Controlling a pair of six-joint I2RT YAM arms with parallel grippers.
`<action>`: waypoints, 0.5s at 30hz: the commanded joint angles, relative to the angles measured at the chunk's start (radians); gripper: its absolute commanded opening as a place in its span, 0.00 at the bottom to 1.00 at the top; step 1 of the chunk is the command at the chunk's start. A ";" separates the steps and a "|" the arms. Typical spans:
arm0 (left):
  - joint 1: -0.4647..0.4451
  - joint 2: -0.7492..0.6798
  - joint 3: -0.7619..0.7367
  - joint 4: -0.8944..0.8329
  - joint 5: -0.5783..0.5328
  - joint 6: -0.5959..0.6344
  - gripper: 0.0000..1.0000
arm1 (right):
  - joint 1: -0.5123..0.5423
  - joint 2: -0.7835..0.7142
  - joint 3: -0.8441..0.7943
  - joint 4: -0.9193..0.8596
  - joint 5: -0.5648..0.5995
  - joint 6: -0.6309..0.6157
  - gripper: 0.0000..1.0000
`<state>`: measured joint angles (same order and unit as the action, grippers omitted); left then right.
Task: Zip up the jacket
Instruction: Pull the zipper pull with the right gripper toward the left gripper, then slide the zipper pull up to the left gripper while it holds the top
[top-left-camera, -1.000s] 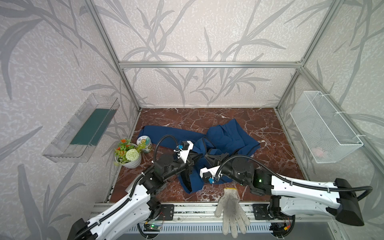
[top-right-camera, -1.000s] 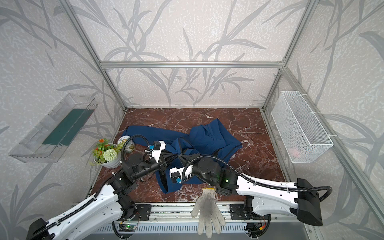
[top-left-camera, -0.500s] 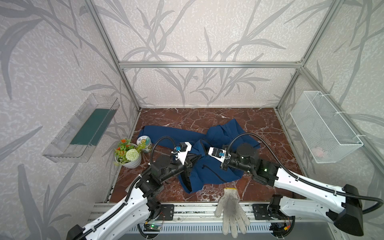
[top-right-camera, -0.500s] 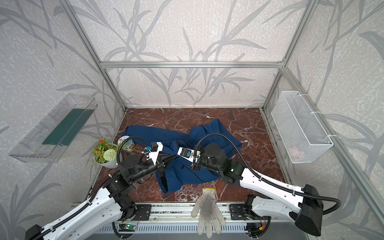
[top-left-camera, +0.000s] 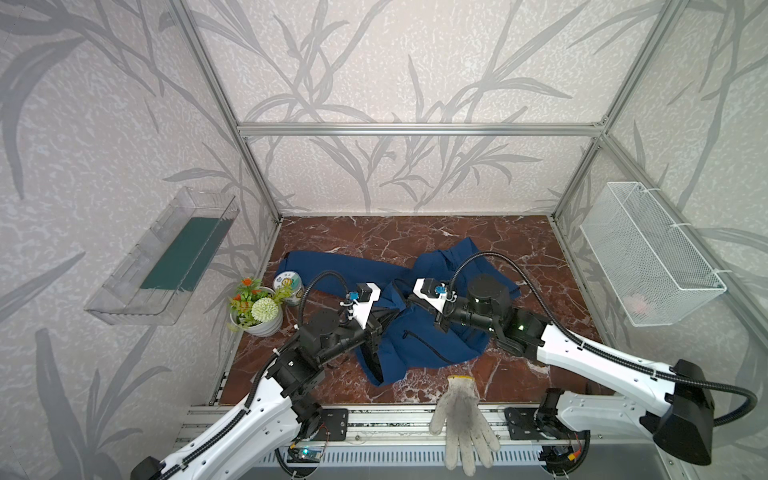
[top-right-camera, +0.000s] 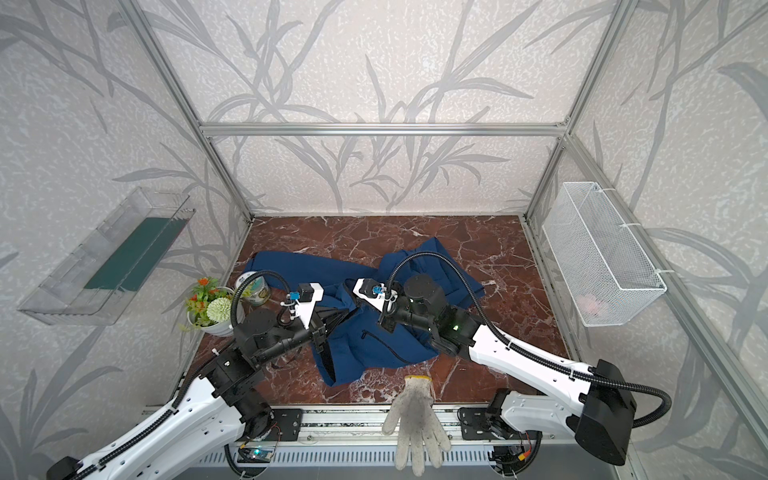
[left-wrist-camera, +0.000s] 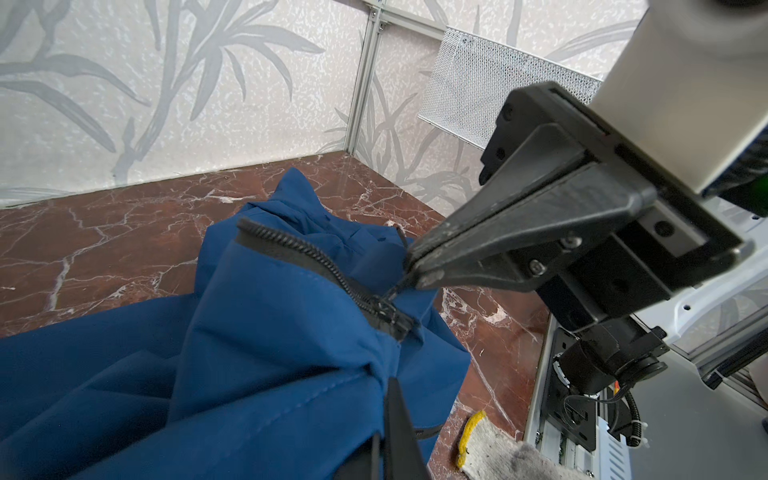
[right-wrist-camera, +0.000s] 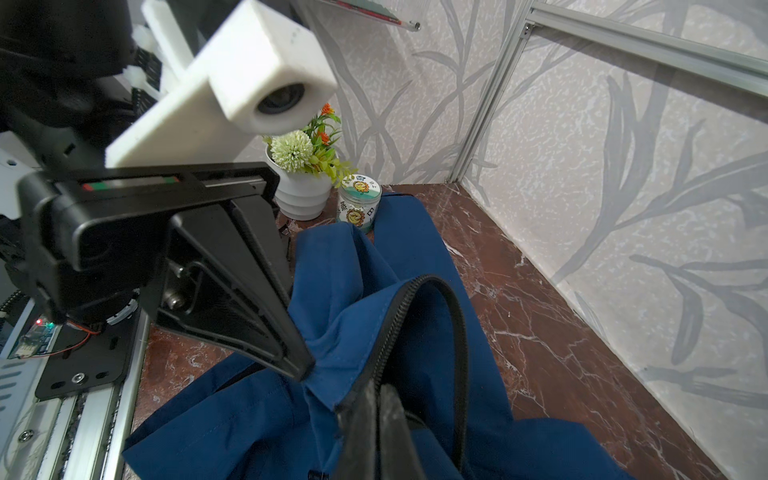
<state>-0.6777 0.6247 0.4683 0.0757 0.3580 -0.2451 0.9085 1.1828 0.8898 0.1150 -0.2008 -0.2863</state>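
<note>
Between the two pairs of fingers, the jacket (top-left-camera: 399, 353) rises in a peak from the table (top-left-camera: 415, 237). In both top views the wrist cameras and raised folds hide where each grip lands.

The left wrist view settles one grip. The right gripper (left-wrist-camera: 411, 272) has its fingers (left-wrist-camera: 498, 241) closed on the zipper pull (left-wrist-camera: 397, 289). The slider sits just beyond their tips, and open teeth run away from it toward the back wall (the joined stretch behind the slider is lost in a fold).

The right wrist view settles the other. The left gripper (right-wrist-camera: 305, 372) pinches blue fabric just beside the zipper edge, with its fingers (right-wrist-camera: 249, 291) pressed together.

The jacket's long axis runs from the hem, nearer the robot's base than the left fingers, slantwise past the right fingers to the far side. One sleeve stretches off beyond the left fingers and ends beside a printed jar (top-left-camera: 289, 282).

The top views show a pocket zipper (top-left-camera: 428, 349), on the panel under the right fingers.

A work glove (left-wrist-camera: 494, 453) lies nearer the base than either pair of fingers, cut off at the edge of the left wrist view.
</note>
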 joint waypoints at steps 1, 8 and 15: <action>-0.003 -0.020 0.023 -0.163 0.030 -0.003 0.00 | -0.067 -0.003 0.062 0.112 0.111 -0.020 0.00; -0.003 -0.025 0.034 -0.079 -0.022 -0.047 0.00 | -0.079 0.021 0.076 0.164 -0.181 0.151 0.00; -0.003 -0.011 0.015 0.010 -0.017 -0.115 0.00 | -0.062 0.019 0.055 0.184 -0.178 0.194 0.00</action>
<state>-0.6777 0.6136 0.4900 0.0643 0.3298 -0.3183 0.8516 1.2114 0.9077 0.1997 -0.3866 -0.1257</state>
